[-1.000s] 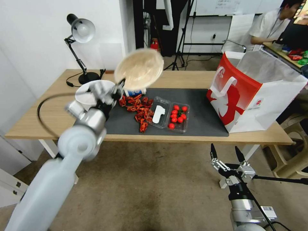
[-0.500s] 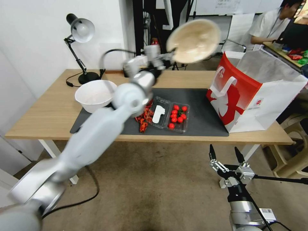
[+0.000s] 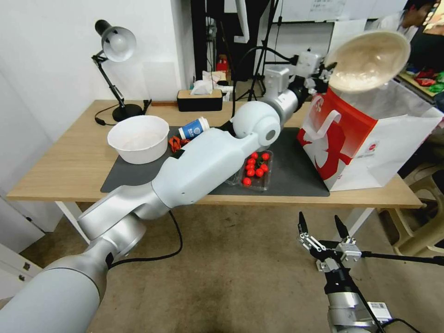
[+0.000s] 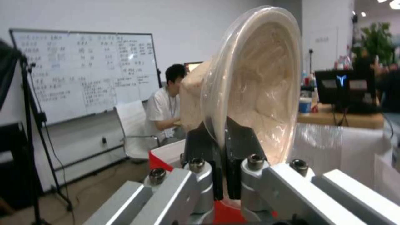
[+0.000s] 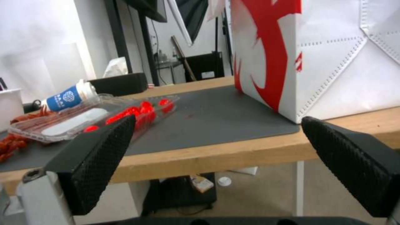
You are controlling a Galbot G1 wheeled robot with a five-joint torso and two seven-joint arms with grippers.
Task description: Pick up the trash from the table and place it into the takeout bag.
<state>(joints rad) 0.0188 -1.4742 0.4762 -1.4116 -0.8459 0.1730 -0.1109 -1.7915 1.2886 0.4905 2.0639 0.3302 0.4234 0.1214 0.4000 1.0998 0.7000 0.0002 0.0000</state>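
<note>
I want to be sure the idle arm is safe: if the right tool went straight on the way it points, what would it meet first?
Probably nothing close by: the right tool, open and just above tabletop height, points over the table edge. The mat and bag lie beyond. Depth is hard to judge, so it might brush the bag.

One beige bowl, one bag [image 3: 370,134], one paper cup [image 3: 194,128], one white bowl [image 3: 138,138], one lamp [image 3: 115,51], one tissue box [image 3: 200,99], one clear tray [image 3: 257,169] of tomatoes
</note>
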